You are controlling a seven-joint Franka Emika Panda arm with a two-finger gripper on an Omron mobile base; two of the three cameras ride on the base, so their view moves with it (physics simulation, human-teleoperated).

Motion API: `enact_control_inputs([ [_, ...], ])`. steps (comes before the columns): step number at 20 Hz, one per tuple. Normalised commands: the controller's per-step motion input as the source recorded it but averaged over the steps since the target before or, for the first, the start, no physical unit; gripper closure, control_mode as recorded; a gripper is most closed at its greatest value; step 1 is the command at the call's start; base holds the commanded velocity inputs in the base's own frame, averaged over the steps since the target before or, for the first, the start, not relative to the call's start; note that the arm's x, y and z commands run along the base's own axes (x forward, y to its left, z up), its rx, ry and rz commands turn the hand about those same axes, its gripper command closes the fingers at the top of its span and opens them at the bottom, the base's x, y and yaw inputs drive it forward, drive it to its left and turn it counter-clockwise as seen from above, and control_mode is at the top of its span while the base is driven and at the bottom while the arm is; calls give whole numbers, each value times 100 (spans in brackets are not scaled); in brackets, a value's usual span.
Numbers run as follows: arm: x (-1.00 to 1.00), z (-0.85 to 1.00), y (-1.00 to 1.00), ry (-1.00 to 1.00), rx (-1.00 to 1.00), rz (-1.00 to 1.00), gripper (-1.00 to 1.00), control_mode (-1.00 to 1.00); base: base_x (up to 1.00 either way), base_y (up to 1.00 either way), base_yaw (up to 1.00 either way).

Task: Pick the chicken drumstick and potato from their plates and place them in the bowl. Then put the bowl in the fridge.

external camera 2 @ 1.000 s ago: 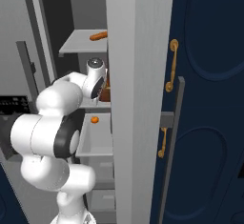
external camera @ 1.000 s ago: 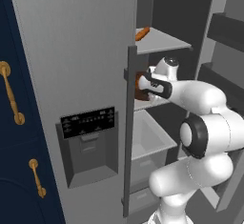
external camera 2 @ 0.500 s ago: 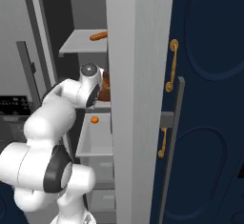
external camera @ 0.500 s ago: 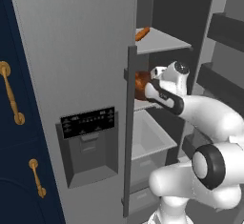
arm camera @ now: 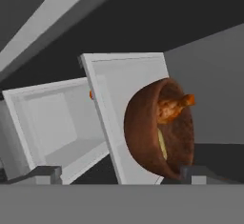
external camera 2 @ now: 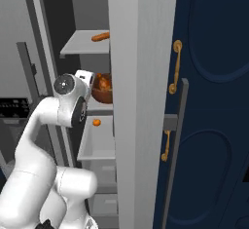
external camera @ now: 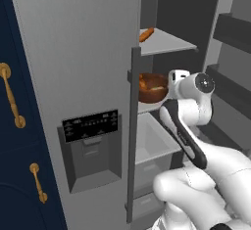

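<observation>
Matt wood-grained bowl [arm camera: 159, 132], matt grey metal fridge [external camera: 73, 53], glossy brass cabinet handles [external camera: 12, 102].

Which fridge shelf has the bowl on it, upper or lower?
The lower shelf: the bowl sits there, while the upper shelf carries just a small orange item.

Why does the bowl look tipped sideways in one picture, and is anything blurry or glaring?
Hand view: rolled with the hand, so the bowl and fridge shelf appear tilted. Left base view: bowl upright on its shelf, flat lighting, soft edges. Right base view: no glare, evenly lit, slightly soft.
</observation>
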Motion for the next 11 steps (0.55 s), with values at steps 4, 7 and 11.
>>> enact_control_inputs([
  [4,-100,57,0,0,0,-8,-100,-100,0,0,0],
  [7,-100,50,0,2,-1,-6,-100,-100,0,0,0],
  [11,-86,49,0,0,0,0,-100,-100,0,0,0],
])
